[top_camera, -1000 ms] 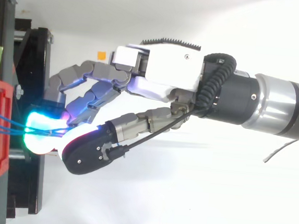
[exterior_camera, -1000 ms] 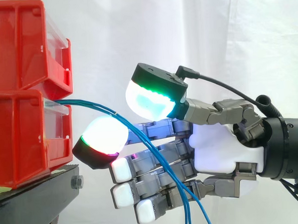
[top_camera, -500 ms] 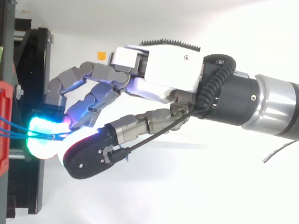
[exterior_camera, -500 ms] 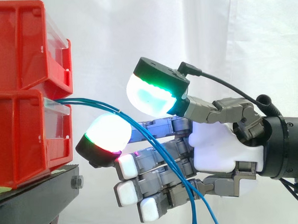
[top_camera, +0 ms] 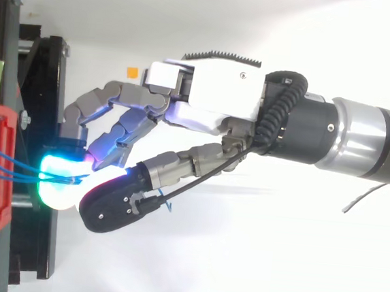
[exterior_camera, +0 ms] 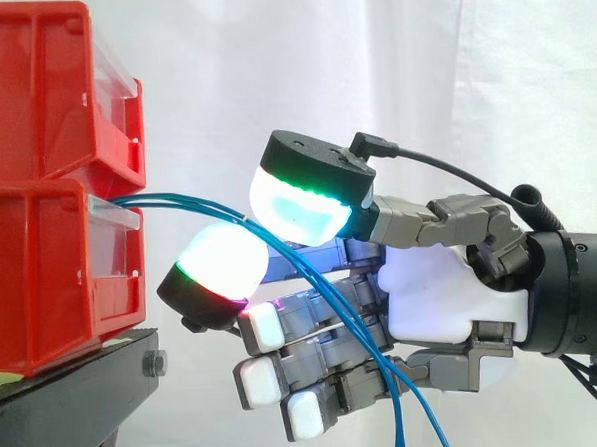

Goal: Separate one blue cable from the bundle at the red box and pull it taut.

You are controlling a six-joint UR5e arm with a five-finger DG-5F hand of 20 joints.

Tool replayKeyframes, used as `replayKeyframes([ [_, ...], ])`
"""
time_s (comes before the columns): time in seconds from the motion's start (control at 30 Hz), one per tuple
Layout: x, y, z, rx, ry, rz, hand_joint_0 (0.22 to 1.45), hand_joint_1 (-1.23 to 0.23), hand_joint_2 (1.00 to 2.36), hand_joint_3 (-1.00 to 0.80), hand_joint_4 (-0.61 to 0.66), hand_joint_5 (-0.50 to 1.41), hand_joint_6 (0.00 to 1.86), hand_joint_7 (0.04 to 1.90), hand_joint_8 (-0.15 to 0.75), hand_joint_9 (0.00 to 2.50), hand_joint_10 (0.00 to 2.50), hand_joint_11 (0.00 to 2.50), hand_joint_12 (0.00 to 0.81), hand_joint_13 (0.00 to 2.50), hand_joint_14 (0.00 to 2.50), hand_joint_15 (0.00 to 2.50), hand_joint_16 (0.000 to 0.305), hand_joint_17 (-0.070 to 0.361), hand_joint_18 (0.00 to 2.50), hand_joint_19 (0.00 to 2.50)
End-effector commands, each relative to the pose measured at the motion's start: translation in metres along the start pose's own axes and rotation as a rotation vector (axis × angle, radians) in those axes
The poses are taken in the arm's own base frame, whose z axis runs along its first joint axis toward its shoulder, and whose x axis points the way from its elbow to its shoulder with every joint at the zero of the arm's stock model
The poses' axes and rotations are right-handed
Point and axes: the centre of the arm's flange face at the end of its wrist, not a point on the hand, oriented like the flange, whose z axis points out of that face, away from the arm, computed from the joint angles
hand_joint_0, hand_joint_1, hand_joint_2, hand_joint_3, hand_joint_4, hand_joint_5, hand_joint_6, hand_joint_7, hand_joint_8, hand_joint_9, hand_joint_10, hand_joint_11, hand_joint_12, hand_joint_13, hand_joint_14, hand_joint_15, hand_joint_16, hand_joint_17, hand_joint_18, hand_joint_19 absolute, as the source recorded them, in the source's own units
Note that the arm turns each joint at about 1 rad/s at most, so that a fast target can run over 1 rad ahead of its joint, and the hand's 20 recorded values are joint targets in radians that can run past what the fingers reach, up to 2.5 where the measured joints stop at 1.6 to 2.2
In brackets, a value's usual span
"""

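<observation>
Two red bins stand stacked at the left end of a black stand, the upper bin set directly on the lower bin, each with a clear panel across its open front. A bolt shows at the stand's front corner. From the front edge of the lower bin a small bundle of blue cables arcs out level past the stand's edge. It then drops steeply across the near side of the robot's fingers and leaves the side view at the bottom. The strands lie close together near the bin but spread apart as they cross the lower fingers, partly masking them.

Seen from above, the stand lies along the left edge over a pale floor, where a small orange square sits well clear of the work. A white curtain hangs behind everything.

The hand reaches in level from the right, palm side-on to the side camera and fingers pointing toward the bins, just short of the stand's edge. Its thumb pad, edged in green, is pressed down toward the glowing tip of the uppermost finger, pinching the blue cables where they pass between them. The remaining fingers are bent below, their small white tips stacked one under another.
</observation>
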Motion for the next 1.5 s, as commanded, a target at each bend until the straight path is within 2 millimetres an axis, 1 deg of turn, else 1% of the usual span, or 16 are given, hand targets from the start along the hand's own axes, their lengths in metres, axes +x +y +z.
replayKeyframes([
  [0.0, -0.0014, -0.0003, 0.0000, 0.000, 0.004, 0.000, 0.61, -0.72, 1.01, -0.37, 0.17, -0.16, 0.87, 0.92, 0.342, 0.92, 0.01, 0.81, 0.376, 0.91, 0.02, 0.61, 0.044, 0.099, 0.85, 0.69],
  [0.17, -0.0010, -0.0002, -0.0010, 0.009, 0.010, 0.004, 0.60, -0.68, 1.00, -0.44, 0.17, -0.15, 0.86, 0.96, 0.343, 0.95, 0.01, 0.81, 0.374, 0.92, 0.02, 0.62, 0.044, 0.099, 0.86, 0.69],
  [0.23, -0.0008, -0.0014, -0.0011, 0.011, 0.012, 0.004, 0.60, -0.66, 1.01, -0.36, 0.15, -0.14, 0.87, 1.00, 0.340, 0.95, 0.01, 0.82, 0.374, 0.93, 0.02, 0.61, 0.043, 0.098, 0.86, 0.69],
  [0.33, -0.0019, -0.0003, -0.0012, 0.011, 0.012, 0.004, 0.60, -0.68, 1.01, -0.25, 0.13, -0.14, 0.89, 1.00, 0.346, 0.96, 0.01, 0.81, 0.379, 0.93, 0.02, 0.62, 0.045, 0.100, 0.87, 0.69],
  [0.43, -0.0018, 0.0003, -0.0007, 0.009, 0.012, 0.004, 0.60, -0.71, 1.01, -0.19, 0.11, -0.14, 0.89, 1.03, 0.360, 0.97, 0.01, 0.82, 0.393, 0.95, 0.02, 0.61, 0.047, 0.107, 0.90, 0.67],
  [0.53, -0.0015, 0.0003, -0.0007, 0.009, 0.015, 0.004, 0.61, -0.74, 1.01, -0.17, 0.10, -0.15, 0.91, 0.98, 0.360, 0.96, 0.01, 0.83, 0.394, 0.94, 0.02, 0.61, 0.048, 0.107, 0.91, 0.67],
  [0.6, -0.0014, 0.0003, -0.0007, 0.009, 0.016, 0.006, 0.62, -0.78, 1.01, -0.23, 0.11, -0.16, 0.91, 0.95, 0.350, 0.94, 0.01, 0.83, 0.385, 0.94, 0.02, 0.63, 0.046, 0.103, 0.90, 0.68],
  [0.77, -0.0014, 0.0003, -0.0007, 0.009, 0.016, 0.007, 0.65, -0.80, 1.00, -0.43, 0.13, -0.16, 0.91, 0.94, 0.335, 0.93, 0.01, 0.83, 0.371, 0.94, 0.02, 0.62, 0.044, 0.098, 0.90, 0.70],
  [0.8, -0.0014, 0.0002, -0.0009, 0.011, 0.016, 0.008, 0.65, -0.78, 1.00, -0.50, 0.13, -0.16, 0.91, 0.94, 0.334, 0.94, 0.01, 0.83, 0.369, 0.94, 0.02, 0.63, 0.044, 0.098, 0.90, 0.70],
  [0.93, -0.0022, 0.0029, 0.0008, 0.009, 0.016, 0.008, 0.60, -0.71, 1.00, -0.50, 0.14, -0.15, 0.90, 0.95, 0.330, 0.95, 0.01, 0.82, 0.368, 0.94, 0.02, 0.64, 0.044, 0.099, 0.91, 0.70],
  [1.0, -0.0042, 0.0027, 0.0004, 0.012, 0.018, 0.008, 0.58, -0.63, 1.00, -0.50, 0.14, -0.15, 0.90, 0.96, 0.333, 0.96, 0.01, 0.83, 0.369, 0.95, 0.02, 0.64, 0.044, 0.100, 0.91, 0.71],
  [1.07, -0.0039, 0.0013, 0.0002, 0.015, 0.021, 0.007, 0.58, -0.55, 1.00, -0.50, 0.14, -0.15, 0.90, 0.95, 0.331, 0.97, 0.01, 0.83, 0.367, 0.95, 0.02, 0.65, 0.044, 0.099, 0.90, 0.72],
  [1.13, -0.0048, 0.0014, 0.0002, 0.015, 0.022, 0.007, 0.60, -0.51, 1.00, -0.50, 0.13, -0.15, 0.89, 0.95, 0.330, 0.97, 0.01, 0.82, 0.366, 0.95, 0.02, 0.65, 0.044, 0.098, 0.90, 0.72],
  [1.23, -0.0055, 0.0043, 0.0013, 0.012, 0.024, 0.006, 0.62, -0.54, 1.00, -0.49, 0.12, -0.15, 0.89, 0.97, 0.334, 0.97, 0.01, 0.83, 0.367, 0.95, 0.02, 0.64, 0.043, 0.098, 0.90, 0.73],
  [1.33, -0.0065, 0.0050, 0.0016, 0.015, 0.024, 0.007, 0.63, -0.61, 1.01, -0.38, 0.12, -0.15, 0.89, 0.99, 0.338, 0.97, 0.01, 0.82, 0.369, 0.95, 0.02, 0.64, 0.043, 0.098, 0.90, 0.72],
  [1.47, -0.0053, 0.0057, 0.0020, 0.014, 0.025, 0.006, 0.63, -0.70, 1.01, -0.27, 0.10, -0.15, 0.90, 1.00, 0.341, 0.97, 0.01, 0.85, 0.372, 0.95, 0.02, 0.64, 0.044, 0.099, 0.91, 0.71],
])
